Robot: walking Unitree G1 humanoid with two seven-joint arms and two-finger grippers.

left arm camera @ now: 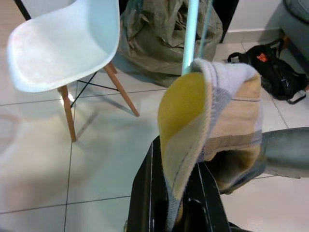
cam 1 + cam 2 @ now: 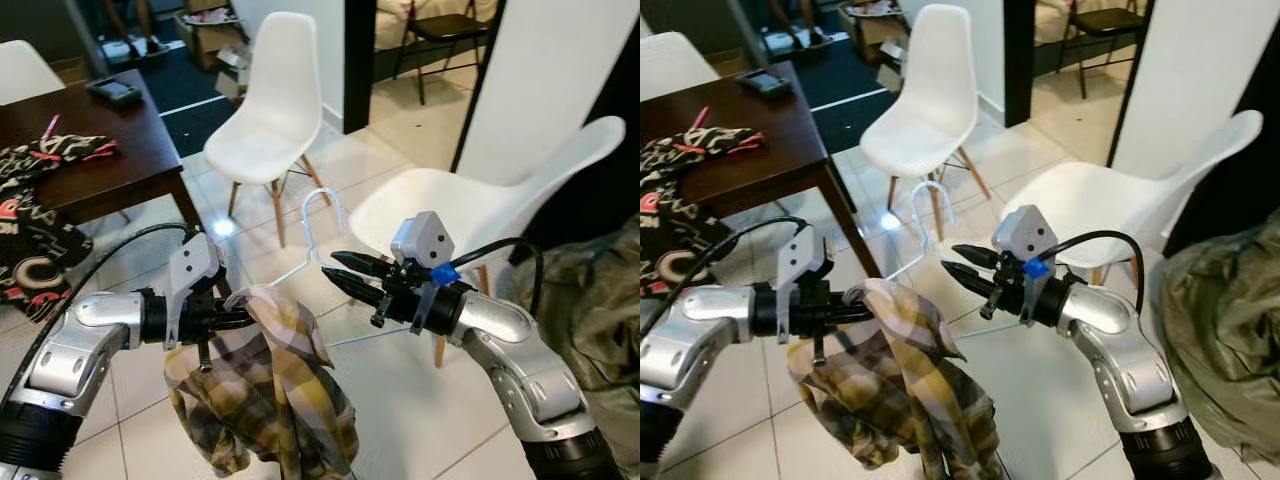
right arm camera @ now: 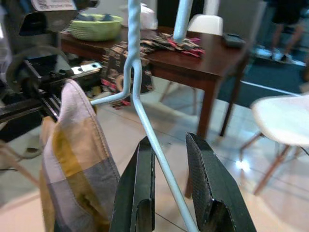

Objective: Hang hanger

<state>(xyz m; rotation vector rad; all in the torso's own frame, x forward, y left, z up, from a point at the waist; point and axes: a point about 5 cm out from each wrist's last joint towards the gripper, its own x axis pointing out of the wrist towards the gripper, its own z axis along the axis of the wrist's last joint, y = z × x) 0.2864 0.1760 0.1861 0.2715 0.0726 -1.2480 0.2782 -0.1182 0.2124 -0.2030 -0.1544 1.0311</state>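
Observation:
A pale blue wire hanger [image 2: 320, 205] stands hook-up between my two arms over the tiled floor. A yellow and grey plaid shirt [image 2: 268, 385] is draped on its left shoulder and hangs down in a bunch. My left gripper [image 2: 236, 318] is shut on the shirt where it folds over the hanger's end; the left wrist view shows the shirt [image 1: 212, 111] pinched between the fingers [image 1: 145, 193]. My right gripper [image 2: 338, 272] is open, level with the hanger's right arm. In the right wrist view the hanger [image 3: 145, 121] runs between its fingers [image 3: 137, 193], close to one of them.
Two white shell chairs stand ahead, one near my right arm [image 2: 500, 200] and one farther back [image 2: 275, 110]. A dark wooden table [image 2: 120, 150] with patterned clothes is at left. An olive cloth heap [image 2: 600, 300] lies at right. A black bag [image 1: 270, 72] sits on the floor.

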